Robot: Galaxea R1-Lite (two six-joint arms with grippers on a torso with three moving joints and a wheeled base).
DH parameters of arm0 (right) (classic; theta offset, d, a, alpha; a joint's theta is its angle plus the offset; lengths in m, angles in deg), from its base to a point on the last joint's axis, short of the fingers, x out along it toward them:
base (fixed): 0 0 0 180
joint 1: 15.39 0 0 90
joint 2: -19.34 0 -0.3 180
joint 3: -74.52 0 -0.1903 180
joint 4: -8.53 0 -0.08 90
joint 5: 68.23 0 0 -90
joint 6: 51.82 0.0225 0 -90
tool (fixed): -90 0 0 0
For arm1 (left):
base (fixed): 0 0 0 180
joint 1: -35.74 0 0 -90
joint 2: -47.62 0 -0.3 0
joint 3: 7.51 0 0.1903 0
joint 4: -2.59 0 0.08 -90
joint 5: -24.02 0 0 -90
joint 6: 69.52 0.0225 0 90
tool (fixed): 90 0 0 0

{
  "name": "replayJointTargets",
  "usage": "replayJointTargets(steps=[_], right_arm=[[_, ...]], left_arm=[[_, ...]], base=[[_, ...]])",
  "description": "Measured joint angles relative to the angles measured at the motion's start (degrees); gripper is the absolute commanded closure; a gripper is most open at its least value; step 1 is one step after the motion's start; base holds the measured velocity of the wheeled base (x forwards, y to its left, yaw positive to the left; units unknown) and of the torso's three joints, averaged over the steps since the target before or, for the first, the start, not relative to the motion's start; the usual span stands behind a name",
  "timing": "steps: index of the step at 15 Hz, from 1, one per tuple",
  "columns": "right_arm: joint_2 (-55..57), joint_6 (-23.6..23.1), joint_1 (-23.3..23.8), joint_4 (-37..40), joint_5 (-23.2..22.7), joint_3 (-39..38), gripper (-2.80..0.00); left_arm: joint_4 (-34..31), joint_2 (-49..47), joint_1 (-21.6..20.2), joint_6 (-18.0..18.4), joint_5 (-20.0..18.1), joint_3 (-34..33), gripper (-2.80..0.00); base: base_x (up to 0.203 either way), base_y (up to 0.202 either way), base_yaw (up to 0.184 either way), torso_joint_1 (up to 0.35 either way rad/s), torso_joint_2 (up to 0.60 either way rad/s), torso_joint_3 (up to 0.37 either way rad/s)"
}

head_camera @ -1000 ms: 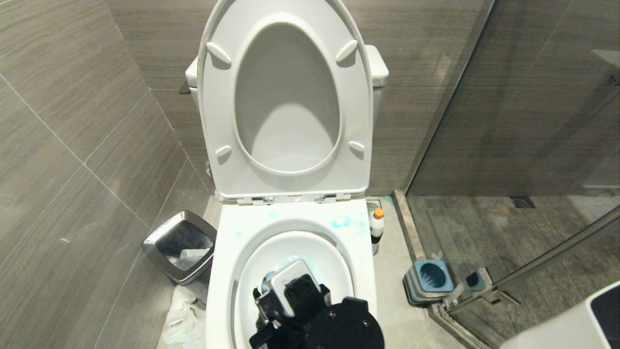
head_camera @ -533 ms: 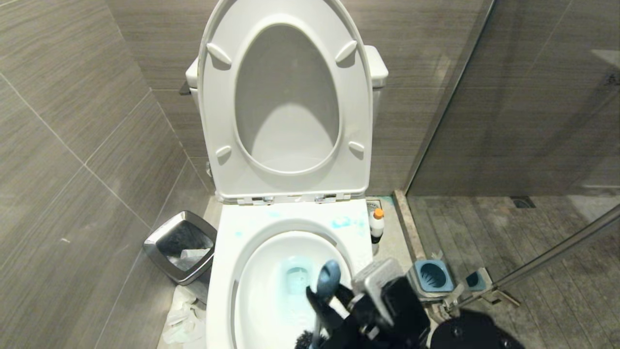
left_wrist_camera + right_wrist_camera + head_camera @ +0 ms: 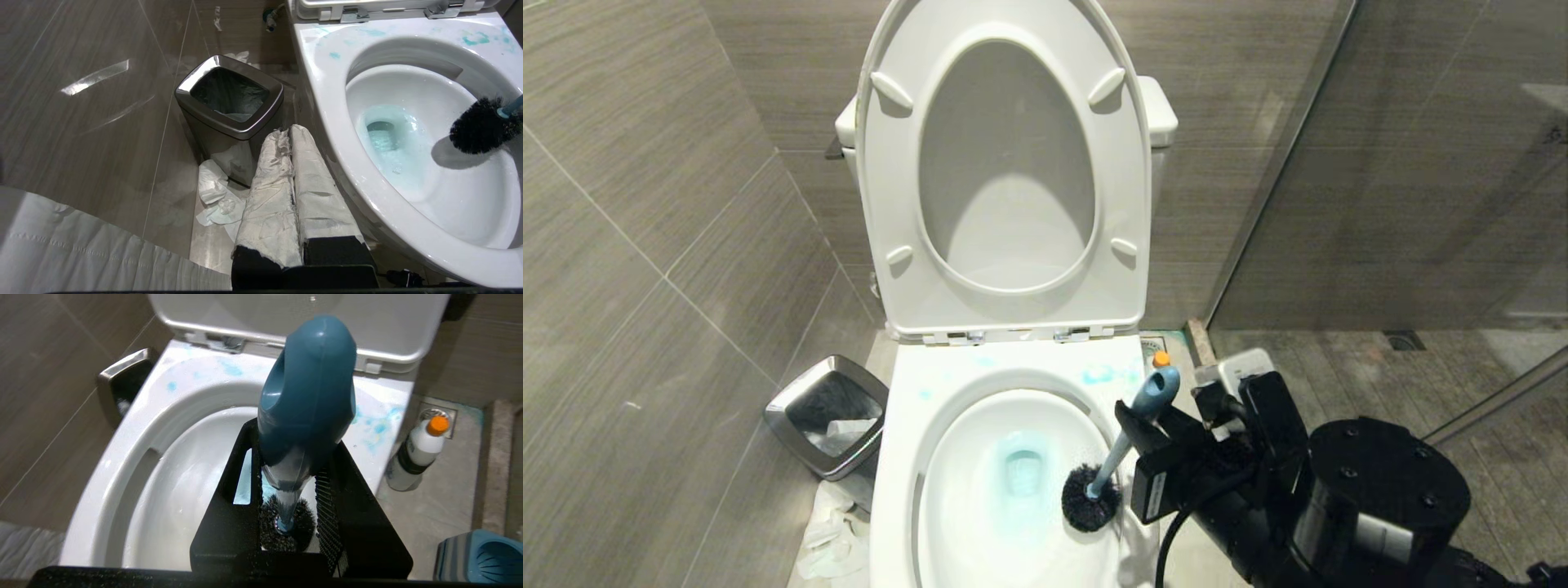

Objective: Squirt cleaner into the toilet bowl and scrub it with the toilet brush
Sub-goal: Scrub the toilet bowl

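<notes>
Far left, steel bin [image 3: 827, 415] on the floor by the tiled wall, crumpled paper [image 3: 829, 535] at its foot. Left gripper [image 3: 291, 139] parked low beside the bowl, paper-wrapped fingers pressed together, holding nothing, idle. Centre, toilet bowl [image 3: 907, 457] with seat and lid [image 3: 1005, 163] raised upright; blue cleaner smears on the back rim, pale blue water pooled at the drain, so squirting looks done. Step in hand reads as scrubbing. Brush [image 3: 1123, 445] tilted, black bristle head low against the bowl's right inner wall, just under the rim, clear of the water; slim blue-grey shaft slants up and right to a rounded teal handle end with a hole in it. Bristles look dense and dark, wet or dry cannot tell. Right gripper [image 3: 1147, 441] over the bowl's right rim, black jaws clamped on the upper shaft just below the handle end; right wrist view shows shaft pinned between ribbed pads [image 3: 325, 498], head seen below. Next move, my guess: sweep the head around the wall and down toward the drain, keeping bristle pressure without levering the shaft out of the grip; left wall and front look unscrubbed, hard to confirm. Cleaner [image 3: 416, 455] stands upright on the floor right of the bowl, orange cap on, near a floor drain. Brush base [image 3: 478, 555] further right on the floor, near the glass shower partition [image 3: 1421, 163].
</notes>
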Motion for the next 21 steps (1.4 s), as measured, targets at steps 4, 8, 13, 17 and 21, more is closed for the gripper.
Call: replayJointTargets(steps=[4, 8, 13, 17, 21], right_arm=[[3.2, -0.2, 4.3, 0.1, -1.0, 4.8, 0.00], [10.4, -1.0, 6.3, 1.1, -1.2, 16.8, 0.00], [19.4, -3.2, 6.8, 7.4, -2.5, 35.2, 0.00], [25.4, -3.3, 6.1, 14.0, -3.7, 47.3, 0.00], [30.1, -3.1, 3.0, 18.3, -4.7, 56.6, 0.00]], left_arm=[[0.0, 0.0, 0.0, 0.0, 0.0, 0.0, 0.00], [0.0, 0.0, 0.0, 0.0, 0.0, 0.0, 0.00], [0.0, 0.0, 0.0, 0.0, 0.0, 0.0, 0.00], [0.0, 0.0, 0.0, 0.0, 0.0, 0.0, 0.00], [0.0, 0.0, 0.0, 0.0, 0.0, 0.0, 0.00]], base=[[0.000, 0.000, 0.000, 0.000, 0.00, 0.000], [0.000, 0.000, 0.000, 0.000, 0.00, 0.000], [0.000, 0.000, 0.000, 0.000, 0.00, 0.000], [0.000, 0.000, 0.000, 0.000, 0.00, 0.000], [0.000, 0.000, 0.000, 0.000, 0.00, 0.000]])
